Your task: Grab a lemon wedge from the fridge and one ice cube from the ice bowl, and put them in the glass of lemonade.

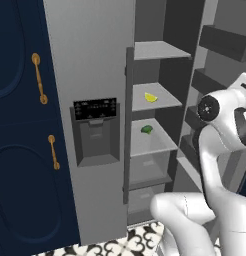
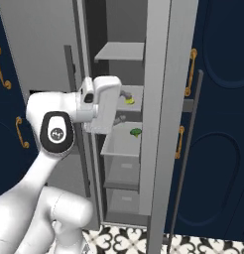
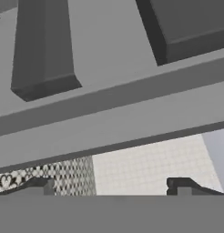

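Reaching into the open fridge [image 1: 95,60] is the step now: the lemon wedge [image 1: 151,97] lies on a middle shelf [image 1: 162,102], above the green vegetable [image 1: 146,129]. The end effector [image 2: 121,106] is wide open, empty; I'd line up level, then straddle the wedge before closing.

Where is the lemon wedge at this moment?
The lemon wedge lies on the second shelf from the top inside the open fridge, one shelf above the small green vegetable. In the right base view it lies just beyond the gripper.

Grey fridge [image 1: 95,75], bright yellow lemon wedge [image 1: 151,97], dark green vegetable [image 1: 146,129], navy cabinets [image 1: 20,150], gold handles [image 1: 39,79]
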Tool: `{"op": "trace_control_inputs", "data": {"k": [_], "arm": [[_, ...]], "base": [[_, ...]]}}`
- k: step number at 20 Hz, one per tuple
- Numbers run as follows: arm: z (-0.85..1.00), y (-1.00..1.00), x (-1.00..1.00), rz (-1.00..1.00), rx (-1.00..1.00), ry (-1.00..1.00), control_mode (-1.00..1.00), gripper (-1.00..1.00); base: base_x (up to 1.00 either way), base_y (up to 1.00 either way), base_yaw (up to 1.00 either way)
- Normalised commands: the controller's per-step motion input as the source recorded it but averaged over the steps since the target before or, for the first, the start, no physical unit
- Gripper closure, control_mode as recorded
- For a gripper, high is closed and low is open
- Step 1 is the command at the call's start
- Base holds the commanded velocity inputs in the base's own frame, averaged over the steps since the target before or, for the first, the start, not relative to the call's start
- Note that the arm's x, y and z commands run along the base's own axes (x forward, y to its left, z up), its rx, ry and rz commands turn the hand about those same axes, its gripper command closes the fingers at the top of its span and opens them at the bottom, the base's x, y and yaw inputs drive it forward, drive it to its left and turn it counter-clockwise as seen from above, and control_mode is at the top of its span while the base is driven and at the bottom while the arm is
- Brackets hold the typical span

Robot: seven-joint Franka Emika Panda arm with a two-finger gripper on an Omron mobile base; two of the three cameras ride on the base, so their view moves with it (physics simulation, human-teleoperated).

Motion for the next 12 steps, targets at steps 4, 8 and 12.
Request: {"op": "trace_control_inputs", "data": {"k": [4, 8, 12], "arm": [[-0.09, 1.0, 0.0, 0.07, 0.45, -0.18, -1.0, -1.0], [-0.34, 1.0, 0.0, 0.11, 0.56, -0.18, -1.0, -1.0], [-0.67, 0.91, 0.0, 0.2, 0.64, -0.08, -1.0, -1.0]], "base": [[0.0, 0.0, 0.0], [0.0, 0.0, 0.0], [0.0, 0.0, 0.0]]}}
